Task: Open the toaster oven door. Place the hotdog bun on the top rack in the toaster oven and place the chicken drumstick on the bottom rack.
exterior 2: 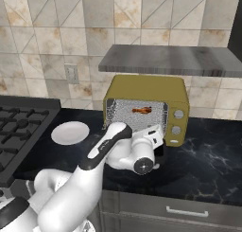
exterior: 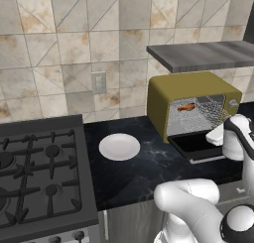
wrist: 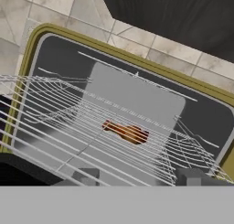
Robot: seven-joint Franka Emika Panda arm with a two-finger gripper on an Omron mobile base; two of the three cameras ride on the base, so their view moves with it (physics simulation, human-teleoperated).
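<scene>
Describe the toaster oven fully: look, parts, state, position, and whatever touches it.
The mustard-yellow boxy toaster oven sits on the black marbled counter against the tiled wall, under a grey shelf. Its dark glass door is folded down flat, open. Round knobs line its right front panel. Inside are a grey cavity and thin wire racks; a reddish-brown piece of food lies among them. The gripper is at its mouth.

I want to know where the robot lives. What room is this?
A kitchen, it seems: a black gas stove with iron grates, a mustard-yellow toaster oven with its door open, and a round white plate on the dark marble counter.
</scene>
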